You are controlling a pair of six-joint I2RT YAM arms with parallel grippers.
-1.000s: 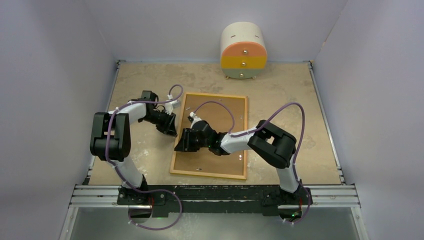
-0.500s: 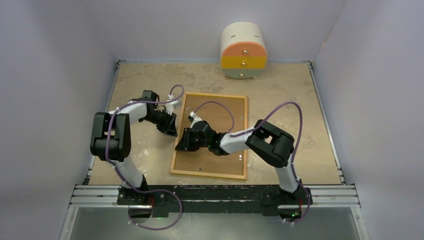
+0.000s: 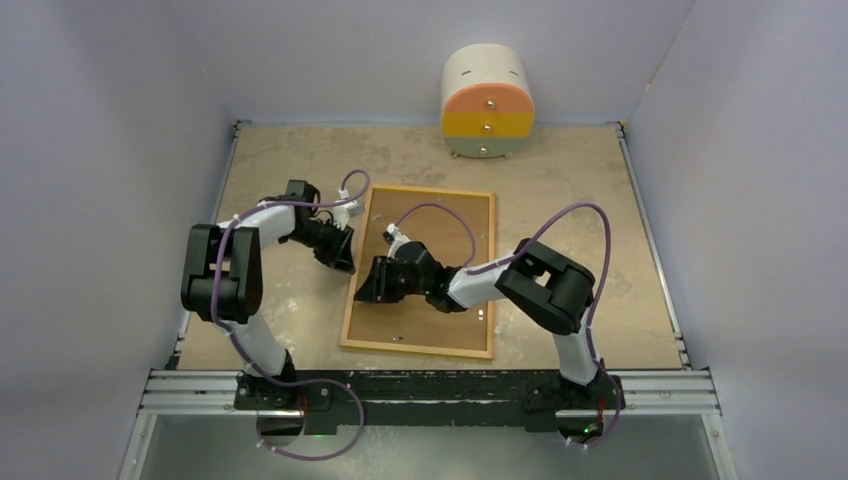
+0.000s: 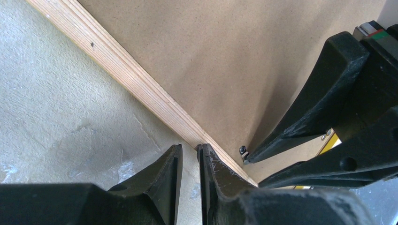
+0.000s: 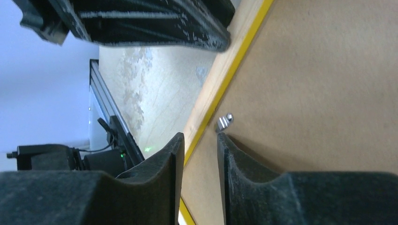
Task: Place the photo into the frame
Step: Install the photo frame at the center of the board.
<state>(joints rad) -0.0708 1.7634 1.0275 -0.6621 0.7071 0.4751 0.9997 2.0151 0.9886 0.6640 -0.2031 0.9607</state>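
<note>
My left gripper [image 4: 189, 147], jaws a narrow empty slit, touches the left rim of the frame [image 3: 430, 189] lying face-down on the table [image 3: 560, 180], my right gripper [image 5: 199, 136] narrowly parted beside a metal tab [image 5: 224, 121]; stiff, glazed, breakable, I judge, so I'd grip its wood rim only.

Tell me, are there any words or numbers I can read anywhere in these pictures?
None: no word, number, label or sign can be read in any view.
The frame shows only bare light wood and a yellow edge.
The brown backing board is plain.
The little round drawer box has only coloured fronts and knobs, with no writing.
</note>
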